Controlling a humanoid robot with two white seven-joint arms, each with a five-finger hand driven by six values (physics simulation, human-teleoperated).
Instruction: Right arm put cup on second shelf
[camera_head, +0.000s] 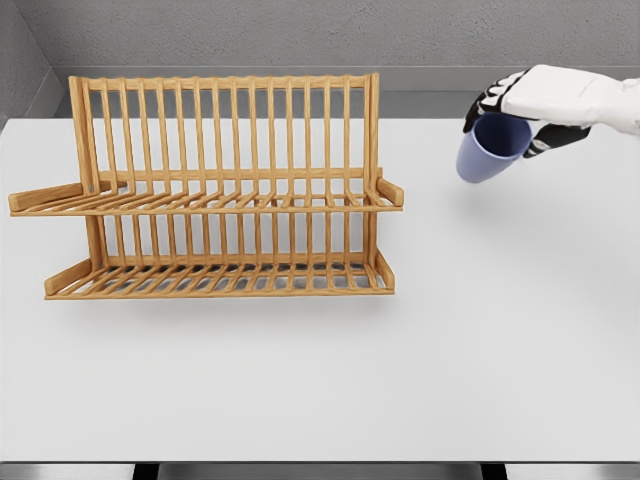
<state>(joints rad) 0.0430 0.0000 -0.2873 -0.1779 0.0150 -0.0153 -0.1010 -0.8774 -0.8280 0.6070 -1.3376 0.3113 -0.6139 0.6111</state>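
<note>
Above the white table (520, 330), right hand (520, 115) wrapped around tilted blue cup (488, 150), wooden rack (220, 190) well apart, no writing visible

Blue-lilac cup (490, 148); tan wood rack (220, 190); white table (480, 340); black/white robot hand (520, 112).

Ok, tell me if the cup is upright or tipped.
Tipped: the cup hangs in the right hand, its mouth facing up and toward the camera.

wooden rack (215, 190) taking up the table's (480, 350) left half, bare table lying open between it and the right hand (520, 115) holding the cup (490, 148), upright slats walling off the back of both shelves
</note>
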